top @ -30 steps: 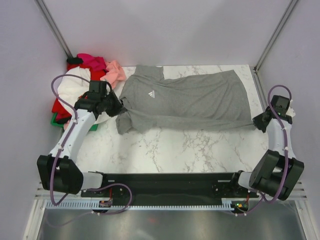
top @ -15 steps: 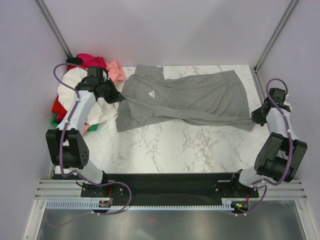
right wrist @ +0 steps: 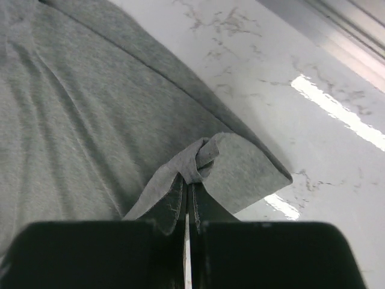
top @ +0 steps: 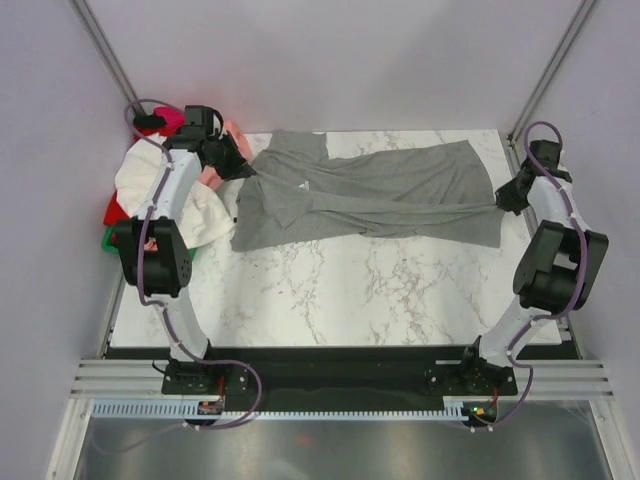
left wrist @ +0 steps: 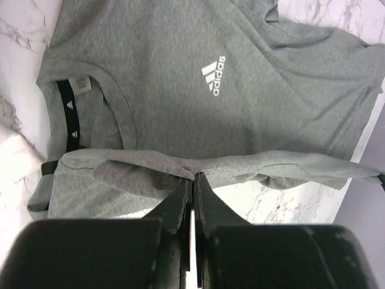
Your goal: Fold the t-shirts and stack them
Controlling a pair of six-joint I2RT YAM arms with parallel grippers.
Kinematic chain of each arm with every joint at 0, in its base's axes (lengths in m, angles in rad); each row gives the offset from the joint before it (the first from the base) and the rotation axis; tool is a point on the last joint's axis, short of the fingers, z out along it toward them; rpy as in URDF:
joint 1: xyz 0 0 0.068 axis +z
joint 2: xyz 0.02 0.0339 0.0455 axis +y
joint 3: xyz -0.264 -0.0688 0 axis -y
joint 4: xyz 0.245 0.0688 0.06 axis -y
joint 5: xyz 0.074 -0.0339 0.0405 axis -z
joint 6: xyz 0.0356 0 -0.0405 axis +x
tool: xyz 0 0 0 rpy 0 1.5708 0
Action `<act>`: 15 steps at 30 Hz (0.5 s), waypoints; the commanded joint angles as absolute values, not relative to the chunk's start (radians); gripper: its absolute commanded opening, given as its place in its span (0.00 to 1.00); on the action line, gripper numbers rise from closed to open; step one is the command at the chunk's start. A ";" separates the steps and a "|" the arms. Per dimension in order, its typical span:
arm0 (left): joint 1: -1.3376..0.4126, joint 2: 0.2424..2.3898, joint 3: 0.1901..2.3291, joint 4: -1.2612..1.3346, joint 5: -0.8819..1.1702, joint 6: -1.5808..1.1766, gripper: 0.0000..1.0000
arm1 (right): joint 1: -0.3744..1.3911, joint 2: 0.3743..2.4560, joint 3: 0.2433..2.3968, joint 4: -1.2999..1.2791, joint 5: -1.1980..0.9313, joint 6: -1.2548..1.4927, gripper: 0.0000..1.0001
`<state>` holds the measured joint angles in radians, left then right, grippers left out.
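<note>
Now that both your arms have swung toward the far side of the white marble-patterned table point(top: 380, 290), the plain grey short-sleeved cloth t-shirt point(top: 400, 205) no longer lies flat. A second ago its near long edge was already held up by both grippers and the small white chest logo point(left wrist: 213, 72) faced the overhead camera. That edge is now carried over the body, so the logo is only faintly visible from above but shows clearly to the left wrist camera, just beyond the raised fold.

Your left fingers point(left wrist: 175, 203) are pressed together on the sleeve-side edge near the collar. Your right fingers point(right wrist: 173, 205) are pinched on a bunched corner of the hem at the other end. The cloth sags a little between them rather than running taut. You look to be about halfway through the lengthwise fold. What remains is to lay the held edge down evenly across the middle of the shirt and let go.

The shirt spans the far half of the table, collar to the left and hem to the right. At the table's far left edge sits the heap of other t-shirts point(top: 150, 190), white, red, pink, magenta and green, just beside your left arm. Plain pale walls close the cell in, with slanted metal posts point(top: 105, 50) at both far corners.
</note>
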<state>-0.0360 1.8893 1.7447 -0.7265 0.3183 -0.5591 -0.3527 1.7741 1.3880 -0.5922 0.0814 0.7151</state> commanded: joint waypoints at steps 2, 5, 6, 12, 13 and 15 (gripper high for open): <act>-0.025 2.022 1.893 -0.795 0.325 -0.497 0.02 | -0.293 1.905 1.531 -0.606 0.109 0.684 0.00; -0.011 2.120 1.991 -0.822 0.328 -0.503 0.03 | -0.291 2.015 1.650 -0.632 0.112 0.680 0.00; -0.005 2.146 2.056 -0.834 0.333 -0.509 0.04 | -0.288 2.048 1.696 -0.644 0.104 0.675 0.00; -0.003 2.258 2.204 -0.897 0.443 -0.494 0.65 | -0.290 2.217 2.014 -0.774 0.100 0.606 0.74; -0.002 2.234 2.183 -0.899 0.428 -0.486 0.73 | -0.290 2.198 1.990 -0.778 0.116 0.600 0.81; -0.003 2.120 2.080 -0.896 0.355 -0.469 0.95 | -0.294 2.091 1.849 -0.758 0.153 0.589 0.83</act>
<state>-0.0029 2.2642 2.1258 -0.8593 0.3725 -0.5117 -0.2855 2.2169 1.9251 -0.7055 0.0956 0.6250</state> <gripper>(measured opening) 0.891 0.824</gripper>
